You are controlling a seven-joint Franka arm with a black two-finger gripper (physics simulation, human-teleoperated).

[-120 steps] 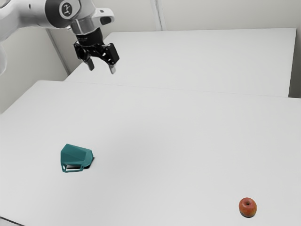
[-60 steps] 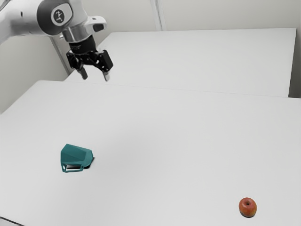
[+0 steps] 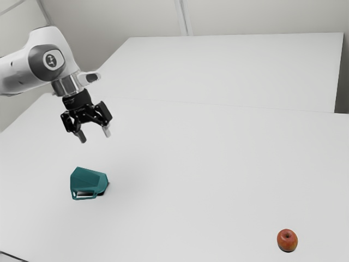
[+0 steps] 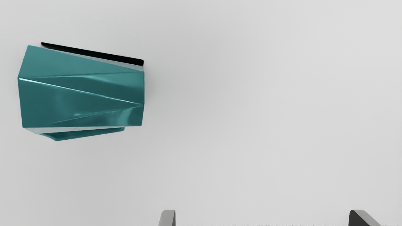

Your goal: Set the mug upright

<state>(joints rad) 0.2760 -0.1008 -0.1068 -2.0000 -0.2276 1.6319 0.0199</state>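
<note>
Teal all over, the mug (image 3: 87,181) lay on its side on the pale table (image 3: 191,164), toward the exterior view's left, with its handle (image 3: 84,198) out to the side facing that camera. What had changed over the last second was the gripper (image 3: 94,135): it had come down a good way and shifted toward the exterior view's left, so that it hung over the table near the mug but clear of it. Its jaws stood wide apart with nothing between them, and neither finger touched anything. The mug had not shifted in that time, nor had the red apple (image 3: 287,240), well apart from it toward the exterior view's right. That descent looked like an approach to the mug — useful, though the mug was no nearer to standing for it. As the one container there, it tapered from a wide end to a narrow one; the wide end was probably the mouth, turned toward the exterior view's left. Its inside was hidden, so whether it held anything could not be told. Setting it upright would likely call for a firm hold and a turn onto the narrow end — a loose grip might let it roll.
</note>
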